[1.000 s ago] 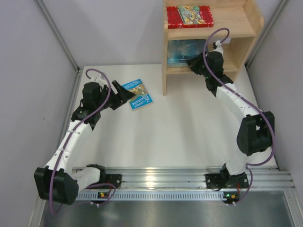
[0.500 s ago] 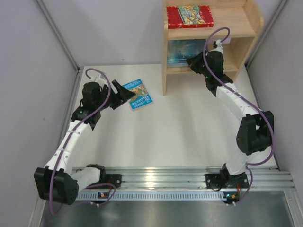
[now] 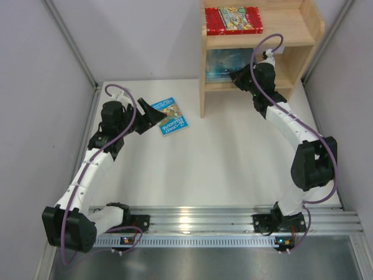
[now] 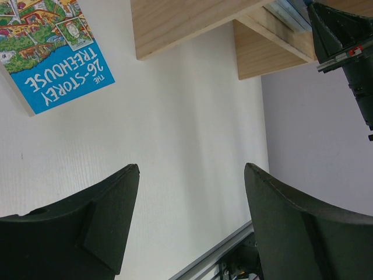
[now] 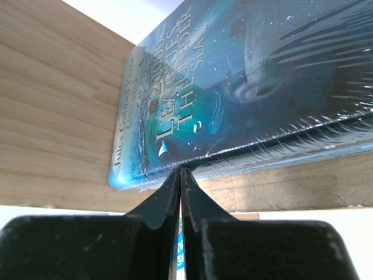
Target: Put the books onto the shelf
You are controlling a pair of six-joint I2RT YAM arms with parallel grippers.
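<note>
On the white table lies a bright blue book (image 3: 169, 116) with a cartoon cover, also seen in the left wrist view (image 4: 52, 52). My left gripper (image 3: 152, 116) hovers just left of it, open and empty (image 4: 191, 169). The wooden shelf (image 3: 312, 29) stands at the back right. A red book (image 3: 233, 19) lies flat on its top tier. A dark teal book (image 3: 224, 63) lies on the lower tier (image 5: 245, 76). My right gripper (image 3: 238, 79) is shut, its tips (image 5: 180, 170) pressed against the teal book's near edge, with nothing between the fingers.
Grey walls close in the table on the left, back and right. The shelf's left side panel (image 4: 186, 20) stands on the table just right of the blue book. An aluminium rail (image 3: 233, 219) with both arm bases runs along the near edge.
</note>
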